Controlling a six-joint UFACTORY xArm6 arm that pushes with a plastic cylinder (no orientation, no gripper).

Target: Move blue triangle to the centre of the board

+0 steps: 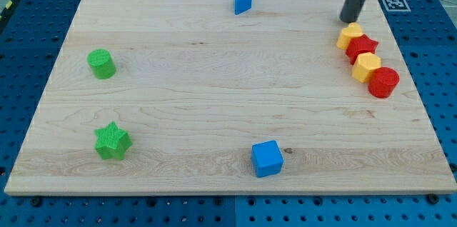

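Observation:
The blue triangle (242,1) lies near the view's top edge of the wooden board (214,77), a little right of the middle. My tip (348,21) touches down at the view's upper right, far to the right of the blue triangle and just above a yellow block (350,36). The rod rises out of the view's top.
A diagonal row at the right: the yellow block, a red star (362,46), a second yellow block (367,66), a red cylinder (384,82). A green cylinder (101,63) and a green star (112,141) at the left. A blue cube (267,158) at the bottom middle.

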